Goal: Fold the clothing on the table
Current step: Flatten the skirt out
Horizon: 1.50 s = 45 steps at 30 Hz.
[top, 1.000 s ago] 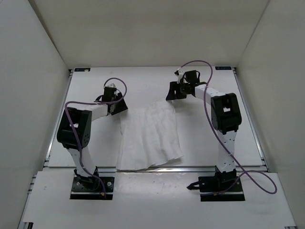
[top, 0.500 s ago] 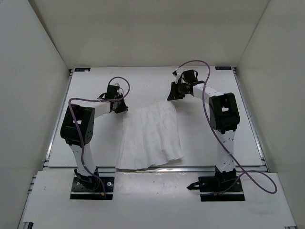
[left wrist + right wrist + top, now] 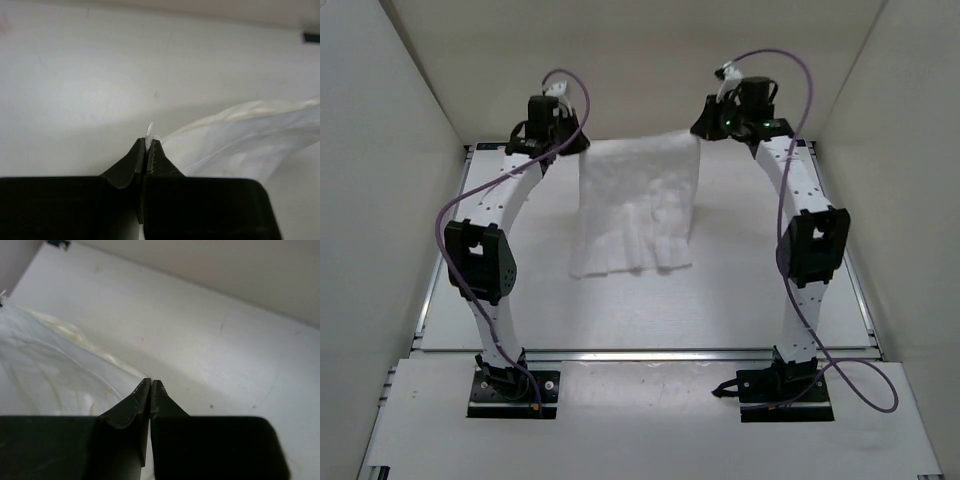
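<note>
The clothing, a white pleated garment, hangs stretched between both raised arms over the far half of the table, its lower hem resting on the tabletop. My left gripper is shut on the upper left corner. In the left wrist view a tuft of fabric pokes out of the left gripper, and the clothing trails off to the right. My right gripper is shut on the upper right corner. In the right wrist view the clothing spreads left from the right gripper.
White walls enclose the table on three sides, and both grippers are close to the back wall. A silver rail runs along the near edge in front of the arm bases. Purple cables loop above each wrist.
Both grippers shut on the clothing's far corners, then rose and moved toward the back wall. The clothing lifted and its lower hem slid away from the near rail.
</note>
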Each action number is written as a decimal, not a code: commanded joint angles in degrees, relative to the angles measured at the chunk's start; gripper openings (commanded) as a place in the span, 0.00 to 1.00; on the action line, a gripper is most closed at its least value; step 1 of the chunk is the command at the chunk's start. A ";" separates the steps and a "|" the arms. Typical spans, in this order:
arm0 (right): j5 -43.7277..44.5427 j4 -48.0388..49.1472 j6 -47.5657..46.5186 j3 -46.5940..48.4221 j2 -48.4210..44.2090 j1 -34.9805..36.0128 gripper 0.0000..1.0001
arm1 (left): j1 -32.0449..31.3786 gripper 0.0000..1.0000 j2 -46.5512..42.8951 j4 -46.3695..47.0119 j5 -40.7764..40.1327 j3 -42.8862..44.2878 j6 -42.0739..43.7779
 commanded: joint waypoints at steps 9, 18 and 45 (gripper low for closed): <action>14.64 16.06 -6.98 -40.87 -50.42 0.56 0.00 | -9.06 0.00 -33.32 8.41 -8.55 -14.87 9.99; 18.35 -1.66 5.85 -71.63 -84.38 6.44 0.00 | -21.37 0.00 -68.85 -7.35 -14.55 -46.16 3.67; -4.69 24.34 14.92 -66.18 -45.54 0.82 0.63 | -14.88 0.00 -14.11 -7.31 -3.23 21.84 7.99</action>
